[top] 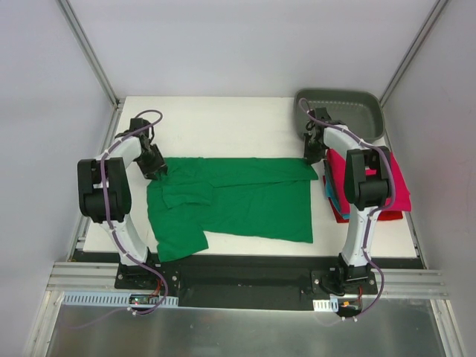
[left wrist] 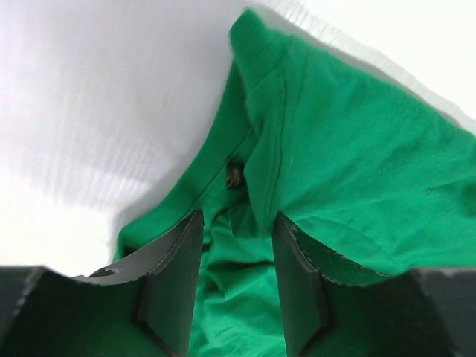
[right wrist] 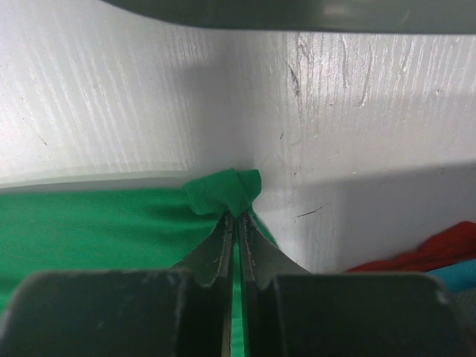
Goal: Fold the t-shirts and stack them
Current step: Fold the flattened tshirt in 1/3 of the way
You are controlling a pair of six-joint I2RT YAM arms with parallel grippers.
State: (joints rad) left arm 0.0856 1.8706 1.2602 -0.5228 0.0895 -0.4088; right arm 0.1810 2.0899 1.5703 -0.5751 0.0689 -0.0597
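A bright green t-shirt (top: pixel 238 197) lies spread across the table, partly folded, with one sleeve at the near left. My left gripper (top: pixel 158 169) is at its far left corner. In the left wrist view the jaws (left wrist: pixel 238 219) stand apart, astride loose green cloth (left wrist: pixel 357 171) by the collar label. My right gripper (top: pixel 313 158) is at the far right corner, shut on a pinched fold of the green shirt (right wrist: pixel 223 190). On the right lies a stack of folded t-shirts, crimson-pink (top: pixel 398 186) on top with teal (top: pixel 329 192) and red (top: pixel 342 216) edges below it.
A grey plastic tray (top: pixel 338 111) stands at the back right corner, just beyond my right gripper; its rim (right wrist: pixel 297 11) crosses the top of the right wrist view. The right arm reaches over the folded stack. White walls enclose the table.
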